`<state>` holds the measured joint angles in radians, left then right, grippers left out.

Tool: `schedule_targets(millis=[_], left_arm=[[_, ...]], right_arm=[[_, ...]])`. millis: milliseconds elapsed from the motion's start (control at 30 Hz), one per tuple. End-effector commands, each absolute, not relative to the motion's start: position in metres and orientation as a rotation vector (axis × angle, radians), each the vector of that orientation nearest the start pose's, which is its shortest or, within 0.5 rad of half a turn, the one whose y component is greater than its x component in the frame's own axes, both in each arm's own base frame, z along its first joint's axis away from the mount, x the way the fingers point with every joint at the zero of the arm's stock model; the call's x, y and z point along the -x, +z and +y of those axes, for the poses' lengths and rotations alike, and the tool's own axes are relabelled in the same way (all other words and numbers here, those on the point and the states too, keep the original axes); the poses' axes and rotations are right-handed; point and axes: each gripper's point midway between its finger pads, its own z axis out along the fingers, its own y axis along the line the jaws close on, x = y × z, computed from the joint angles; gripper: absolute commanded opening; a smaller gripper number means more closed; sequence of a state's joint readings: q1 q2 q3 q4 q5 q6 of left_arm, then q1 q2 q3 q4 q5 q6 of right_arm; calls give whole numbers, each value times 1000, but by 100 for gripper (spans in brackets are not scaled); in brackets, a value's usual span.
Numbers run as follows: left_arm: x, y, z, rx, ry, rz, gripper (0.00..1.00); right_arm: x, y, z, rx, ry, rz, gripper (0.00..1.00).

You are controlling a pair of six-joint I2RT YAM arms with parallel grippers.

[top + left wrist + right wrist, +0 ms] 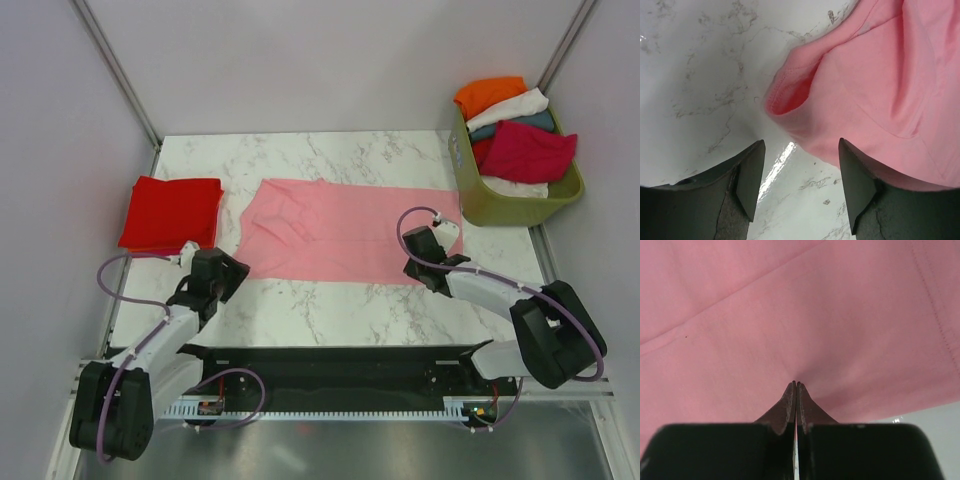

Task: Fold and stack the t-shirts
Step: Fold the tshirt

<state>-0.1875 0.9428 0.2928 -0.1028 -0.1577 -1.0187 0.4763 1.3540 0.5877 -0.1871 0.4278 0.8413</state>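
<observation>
A pale pink t-shirt (340, 235) lies spread flat across the middle of the marble table. A bright red t-shirt (172, 212) sits folded at the left. My left gripper (232, 268) is open just off the pink shirt's near left corner. In the left wrist view its fingers (800, 145) straddle bare marble, with the pink sleeve opening (790, 95) just ahead. My right gripper (420, 258) is at the shirt's near right edge. In the right wrist view the jaws (796, 384) are pressed together on the pink cloth (790, 315), which puckers at the tips.
An olive-green basket (500, 205) stands at the back right corner, holding orange (490, 95), white (510, 108) and crimson (525, 150) shirts. Metal frame posts rise at both back corners. Grey walls close in the sides.
</observation>
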Motion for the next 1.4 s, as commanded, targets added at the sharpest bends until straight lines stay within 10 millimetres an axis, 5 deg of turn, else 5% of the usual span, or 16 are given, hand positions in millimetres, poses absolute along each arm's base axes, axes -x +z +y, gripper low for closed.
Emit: schedule_targets(millis=[0,167,300,467,733,867,1000,1133,1267,1300,1367], left_arm=[[-275,48,-53,1068,-433,2033,67],[-282,45,-51,1082,-409,2028,64],[-288,39,-47,1129,-379,2006,50],[-294,35,-41,1147,-330,2002,5],[-306,47,-46,1109,-354,1994,2],[-329,84,-57,1059,-445,1945,2],[-363,172,-76,945,-558,1836,2],[-359,224,-91,803,-531,1800,2],[-335,193,-71,863,-435,1818,2],[-323,166,-66,879,-389,1870,2],[-308,145,-58,917,-345,1900,2]], right_arm=[[-296,28,107,-594,111,2328,0],[-294,22,107,-593,108,2344,0],[-292,19,105,-604,102,2345,0],[-290,19,106,-606,111,2345,0],[-286,12,103,-624,97,2358,0],[-286,11,104,-622,101,2366,0],[-286,11,102,-633,104,2365,0],[-284,8,101,-643,104,2376,0],[-283,5,101,-648,111,2381,0],[-282,4,101,-652,110,2385,0],[-281,3,101,-651,114,2389,0]])
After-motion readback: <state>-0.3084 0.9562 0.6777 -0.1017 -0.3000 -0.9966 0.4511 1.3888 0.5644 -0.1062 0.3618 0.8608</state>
